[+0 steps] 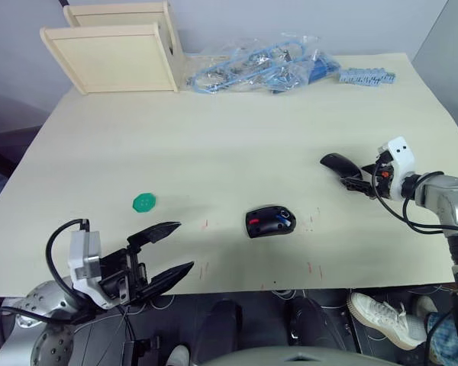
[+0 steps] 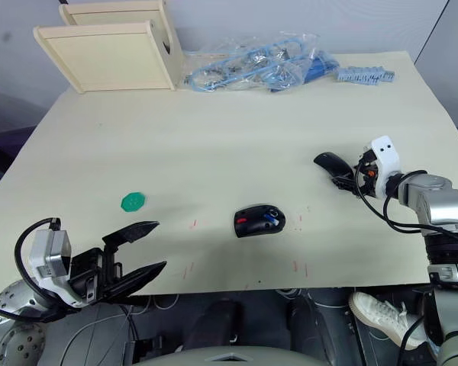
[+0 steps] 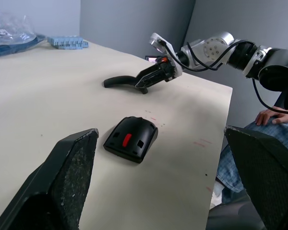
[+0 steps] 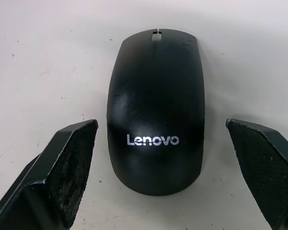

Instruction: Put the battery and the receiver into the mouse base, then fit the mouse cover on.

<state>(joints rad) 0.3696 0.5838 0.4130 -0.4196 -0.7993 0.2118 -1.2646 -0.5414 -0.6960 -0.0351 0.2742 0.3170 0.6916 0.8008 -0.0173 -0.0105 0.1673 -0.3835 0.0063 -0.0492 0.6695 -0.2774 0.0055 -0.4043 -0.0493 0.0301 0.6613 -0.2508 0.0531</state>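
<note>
On the pale table point(image 1: 237, 137), going left to right: the left gripper point(image 1: 164, 250) hangs at the near edge, fingers spread, holding nothing. At its one o'clock lies a green disc point(image 1: 143, 201). Mid-table sits the mouse base point(image 1: 270, 221), blue battery point(image 1: 284, 223) inside. Far right, the right gripper point(image 4: 161, 177) straddles the mouse cover point(image 4: 156, 110), fingers apart.

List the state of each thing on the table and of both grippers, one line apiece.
mouse base: uncovered, blue battery seated inside.
mouse cover: off the base, lying on the table between open jaws, untouched.
left gripper: open, holding nothing.
right gripper: open, at the cover.
green disc: lying flat, apart.
plastic bags: heaped at the far edge.
</note>
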